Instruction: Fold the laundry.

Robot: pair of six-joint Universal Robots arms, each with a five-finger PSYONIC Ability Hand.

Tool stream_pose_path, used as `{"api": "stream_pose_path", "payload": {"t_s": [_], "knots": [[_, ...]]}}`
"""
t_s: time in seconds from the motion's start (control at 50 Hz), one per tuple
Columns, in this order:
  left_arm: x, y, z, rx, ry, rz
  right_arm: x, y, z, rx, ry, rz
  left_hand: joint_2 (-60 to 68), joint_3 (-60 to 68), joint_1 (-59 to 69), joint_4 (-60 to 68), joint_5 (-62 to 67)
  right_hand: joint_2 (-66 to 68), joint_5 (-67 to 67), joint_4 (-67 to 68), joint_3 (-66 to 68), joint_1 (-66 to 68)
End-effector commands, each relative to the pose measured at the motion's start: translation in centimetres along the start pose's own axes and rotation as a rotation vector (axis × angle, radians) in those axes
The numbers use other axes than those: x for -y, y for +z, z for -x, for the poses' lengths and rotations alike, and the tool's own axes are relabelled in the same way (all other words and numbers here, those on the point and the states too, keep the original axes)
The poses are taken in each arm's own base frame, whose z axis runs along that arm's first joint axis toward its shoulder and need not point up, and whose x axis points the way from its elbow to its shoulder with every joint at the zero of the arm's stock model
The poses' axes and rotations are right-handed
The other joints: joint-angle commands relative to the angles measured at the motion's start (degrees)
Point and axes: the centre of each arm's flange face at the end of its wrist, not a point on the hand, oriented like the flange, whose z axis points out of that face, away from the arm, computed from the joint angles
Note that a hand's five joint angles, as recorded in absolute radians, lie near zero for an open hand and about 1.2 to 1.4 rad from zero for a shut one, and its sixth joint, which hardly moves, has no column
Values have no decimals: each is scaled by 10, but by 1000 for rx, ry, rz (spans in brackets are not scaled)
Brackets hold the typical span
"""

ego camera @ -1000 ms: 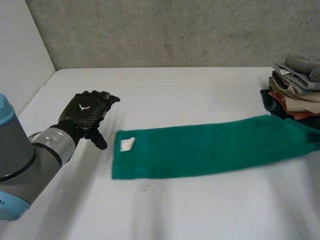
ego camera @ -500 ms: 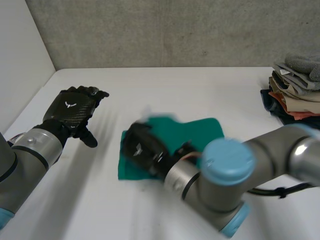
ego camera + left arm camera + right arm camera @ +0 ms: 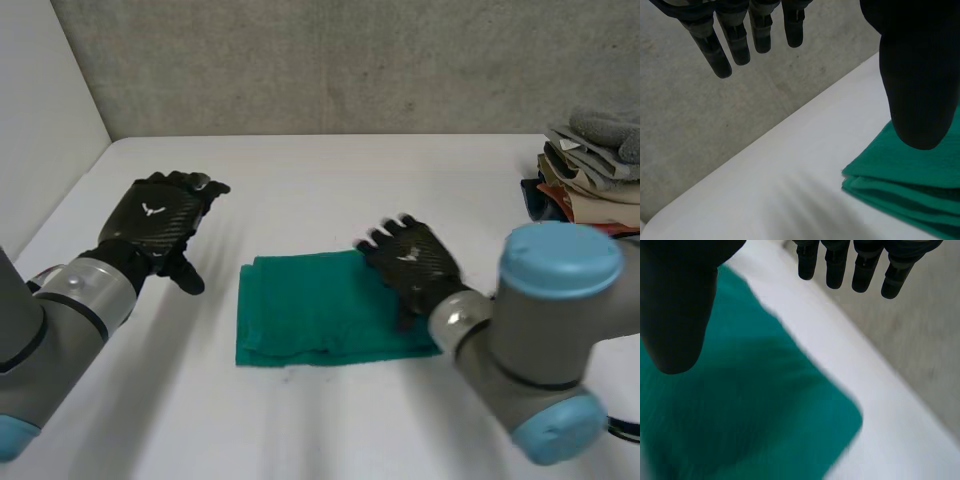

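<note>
A green cloth (image 3: 300,312) lies folded in two in the middle of the white table (image 3: 330,180), its doubled edges at its left side. My right hand (image 3: 412,262) hovers over the cloth's right part, fingers straight and spread, holding nothing. In the right wrist view its fingers (image 3: 855,262) and thumb (image 3: 675,305) stand apart above the green cloth (image 3: 740,415). My left hand (image 3: 160,222) is open to the left of the cloth, apart from it. In the left wrist view the folded cloth's corner (image 3: 900,175) lies under the thumb (image 3: 915,75), with the fingers (image 3: 735,40) straight.
A stack of folded clothes (image 3: 592,175) stands at the table's right edge. A grey concrete wall (image 3: 330,60) runs behind the table, and a white side panel (image 3: 40,110) closes its left. My right arm's elbow (image 3: 545,350) is low at the front right.
The long green cloth has been folded in half, its right end brought over to the left. My right hand has let go and drawn back to the right. The left hand barely moved.
</note>
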Motion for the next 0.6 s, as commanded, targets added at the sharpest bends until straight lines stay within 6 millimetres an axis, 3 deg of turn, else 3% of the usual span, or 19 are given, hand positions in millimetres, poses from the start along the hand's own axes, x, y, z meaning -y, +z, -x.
{"api": "stream_pose_path", "payload": {"t_s": [0.02,0.08,0.1,0.12,0.24,0.28,0.3,0.32,0.38,0.4,0.42,0.48,0.56,0.6], "knots": [[0,1,-18,-49,10,-20,-45,-7,-25,-25,33,204,-14,-19,-2,-13,-22,38,28,36,40,29],[0,1,-19,-51,10,-20,-55,-6,-29,-29,-12,229,-14,-19,-2,-13,-22,317,307,315,319,308],[0,1,-20,-53,10,-19,-57,-3,-34,-44,-41,224,-14,-19,-2,-13,-22,588,578,585,590,578],[0,1,-20,-54,10,-19,-56,-1,-36,-55,-61,211,-14,-19,-2,-13,-22,680,670,678,682,671],[2,-3,-20,-51,11,-20,-34,17,-55,-231,-235,69,-14,-19,-2,-13,-22,681,670,678,683,671],[2,-3,-19,-49,11,-21,-25,19,-53,-242,-280,34,-14,-19,-2,-13,-22,681,670,678,683,671],[2,-3,-19,-49,11,-21,-17,18,-46,-230,-305,4,-14,-19,-2,-13,-22,681,670,678,683,671],[4,-4,-18,-45,13,-25,3,16,-24,-193,-357,-70,-14,-19,-2,-13,-22,681,670,678,683,671],[8,-5,-15,-36,15,-38,34,9,19,-109,-437,-210,-14,-19,-2,-13,-22,681,670,678,683,671],[11,-6,-14,-30,16,-46,48,3,47,-52,-481,-302,-14,-19,-2,-13,-22,681,670,678,683,671],[11,-7,-13,-29,16,-49,51,0,61,-17,-498,-338,-14,-19,-2,-13,-22,681,670,678,683,671],[12,-7,-11,-21,16,-49,44,-6,110,139,-543,-418,-14,-19,-2,-13,-22,681,670,678,683,671],[9,-7,-9,-14,13,-41,24,-4,142,269,-553,-424,-12,-17,-1,-11,-21,681,670,678,683,671],[9,-7,-9,-15,12,-38,21,-2,144,285,-541,-415,-10,-15,1,-9,-19,600,589,597,601,590]]}}
